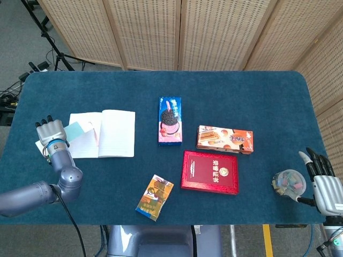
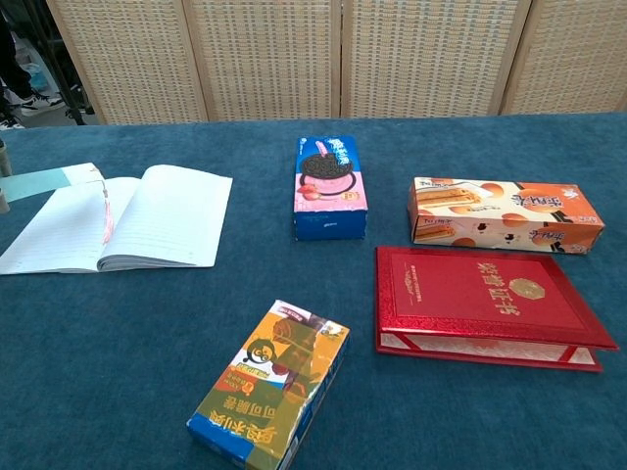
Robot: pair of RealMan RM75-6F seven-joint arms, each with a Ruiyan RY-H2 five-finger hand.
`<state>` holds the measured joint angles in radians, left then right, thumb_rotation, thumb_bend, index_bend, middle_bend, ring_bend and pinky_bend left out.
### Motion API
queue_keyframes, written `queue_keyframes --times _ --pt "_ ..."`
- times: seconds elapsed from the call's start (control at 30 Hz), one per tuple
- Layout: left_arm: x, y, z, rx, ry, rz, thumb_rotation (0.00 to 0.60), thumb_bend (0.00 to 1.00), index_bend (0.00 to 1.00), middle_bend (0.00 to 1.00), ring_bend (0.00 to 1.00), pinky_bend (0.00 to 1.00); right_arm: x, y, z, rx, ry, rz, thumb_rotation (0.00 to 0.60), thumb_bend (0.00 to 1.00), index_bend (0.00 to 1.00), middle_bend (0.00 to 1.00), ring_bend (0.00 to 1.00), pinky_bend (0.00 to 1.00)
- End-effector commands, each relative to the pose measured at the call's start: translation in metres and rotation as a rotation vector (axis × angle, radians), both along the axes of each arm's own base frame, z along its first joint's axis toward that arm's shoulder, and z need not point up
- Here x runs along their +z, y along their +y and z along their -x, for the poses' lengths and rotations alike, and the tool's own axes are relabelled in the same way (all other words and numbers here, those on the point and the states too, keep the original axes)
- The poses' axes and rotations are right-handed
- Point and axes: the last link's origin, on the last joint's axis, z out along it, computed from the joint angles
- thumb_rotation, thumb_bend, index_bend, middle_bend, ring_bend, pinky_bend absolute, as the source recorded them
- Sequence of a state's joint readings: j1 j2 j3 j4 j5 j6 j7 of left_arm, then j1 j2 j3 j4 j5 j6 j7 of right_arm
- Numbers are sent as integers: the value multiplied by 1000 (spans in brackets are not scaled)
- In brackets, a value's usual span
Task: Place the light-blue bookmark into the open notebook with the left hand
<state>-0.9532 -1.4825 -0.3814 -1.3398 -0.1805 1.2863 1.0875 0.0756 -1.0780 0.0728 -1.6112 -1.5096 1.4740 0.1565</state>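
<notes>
Nearest the robot, on the dark blue carpeted counter [image 1: 241,96], lies a yellow and blue snack packet [image 2: 269,385], with a flat red hardcover book with gold lettering [image 1: 210,172] to its right. At the near right edge the right hand [image 1: 323,182] rests with fingers apart, grasping nothing, just beside a small clear cup of pastel bits [image 1: 288,182].

Further back on the left, the left hand [image 1: 50,134] sits at the outer edge of the open white lined notebook [image 1: 102,141]. The light-blue paper bookmark [image 1: 75,130] is held above that edge, one end at the hand's fingers and the other reaching over the left page. The chest view shows only a sliver of the hand, but it still holds the bookmark.

The risk lies here: the bookmark appears to overhang the notebook's outer edge instead of sitting near the spine. If the hand pulls away while the fingers drag on the paper, the strip could slide off onto the counter.

Farther back stand a blue and pink biscuit box [image 1: 170,120] and an orange wafer box [image 1: 224,139].
</notes>
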Motion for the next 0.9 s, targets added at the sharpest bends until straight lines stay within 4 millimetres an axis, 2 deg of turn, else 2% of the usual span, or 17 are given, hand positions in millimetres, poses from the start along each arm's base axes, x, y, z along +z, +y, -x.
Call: queue_keyframes --times 0.03,0.47,0.9 --pt "-1 2 -1 19 0 -10 600 333 444 0 0 0 2 0 1 1 -5 2 600 0 0 0 0 0" --pt "-1 20 -25 3 -48 -85 600 332 454 0 0 6 5 0 3 3 -25 2 600 0 0 0 0 0" --pt "6 28 -31 -22 -71 -155 600 338 454 0 0 18 6 1 4 -1 -28 1 600 0 0 0 0 0"
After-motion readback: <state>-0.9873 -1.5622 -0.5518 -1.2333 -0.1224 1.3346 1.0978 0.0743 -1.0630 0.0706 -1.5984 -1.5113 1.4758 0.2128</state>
